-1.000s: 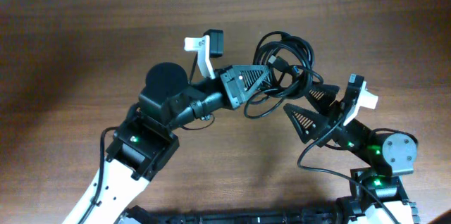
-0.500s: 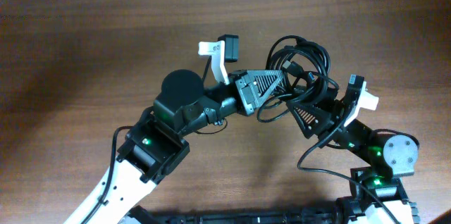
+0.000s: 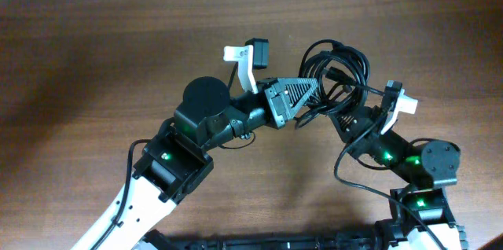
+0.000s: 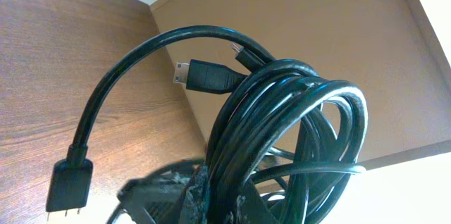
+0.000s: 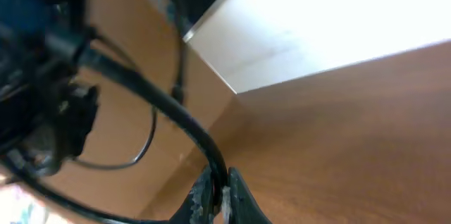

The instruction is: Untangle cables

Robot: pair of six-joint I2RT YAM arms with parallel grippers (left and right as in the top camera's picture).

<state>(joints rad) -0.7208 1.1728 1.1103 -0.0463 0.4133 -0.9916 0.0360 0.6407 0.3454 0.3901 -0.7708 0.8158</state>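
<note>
Overhead first. The left gripper (image 3: 309, 99) came in from the left side and was clamped narrow on the cables (image 3: 339, 60). The coil sat just past its fingertips, looping up and away over the brown table (image 3: 94, 61). The right gripper (image 3: 343, 118) came at it from the opposite side, tips at the lower edge of the coil and very near the left tips. Its jaws were pressed together, but from up there I honestly couldn't pick out which strand they had.

Left wrist cam: the whole bundle rose straight out from between the jaws and filled the middle of the view, several loops stacked tight. The fingers (image 4: 180, 189) were only a dark blur at the bottom, so I'd say they looked pinched on the base of the bundle. A small plug (image 4: 204, 77) poked out near the top of the coil, pointing left. One strand arched out to the left and dropped down to a flat plug (image 4: 68, 187), which hung off to the left of the jaws.

Right wrist cam: this one was clearer. The jaws were nearly touching, closed on a single black strand right at the fingertips (image 5: 236, 199). From there the strand ran up and to the left into the rest of the tangle, which was out of focus. Bare wood lay to the right of the jaws.
</note>
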